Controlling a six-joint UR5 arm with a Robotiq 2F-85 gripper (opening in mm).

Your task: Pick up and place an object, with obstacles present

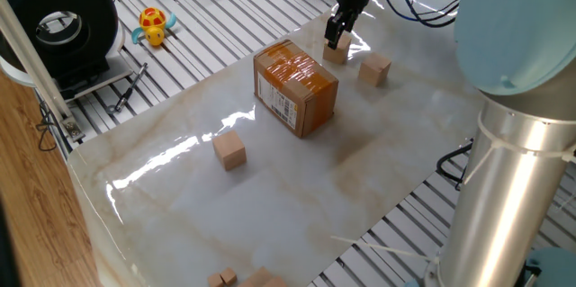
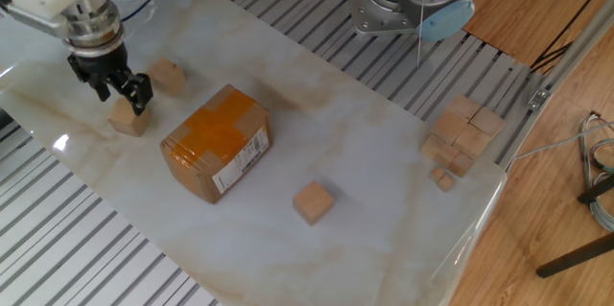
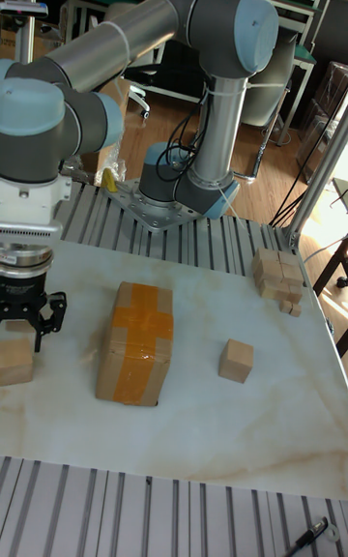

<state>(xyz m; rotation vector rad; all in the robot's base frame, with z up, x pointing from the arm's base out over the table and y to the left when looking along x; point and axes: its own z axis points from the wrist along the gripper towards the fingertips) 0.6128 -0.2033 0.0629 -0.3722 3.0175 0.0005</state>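
Note:
A small tan wooden cube [image 2: 128, 119] [image 1: 336, 51] [image 3: 14, 361] rests on the marble table, just left of the taped cardboard box [image 2: 216, 143] [image 1: 295, 86] [image 3: 135, 342]. My gripper [image 2: 115, 92] [image 1: 337, 30] [image 3: 25, 321] hovers directly above this cube, open, with its fingers clear of the cube's top and nothing between them. A second cube [image 2: 168, 76] [image 1: 374, 70] lies close by, on the side toward the arm base.
A third cube [image 2: 313, 201] [image 1: 229, 151] [image 3: 236, 361] sits on the other side of the box. A pile of several cubes [image 2: 460, 138] [image 3: 280, 278] lies at the table's corner near the arm base. A yellow toy turtle [image 1: 153, 26] lies off the slab.

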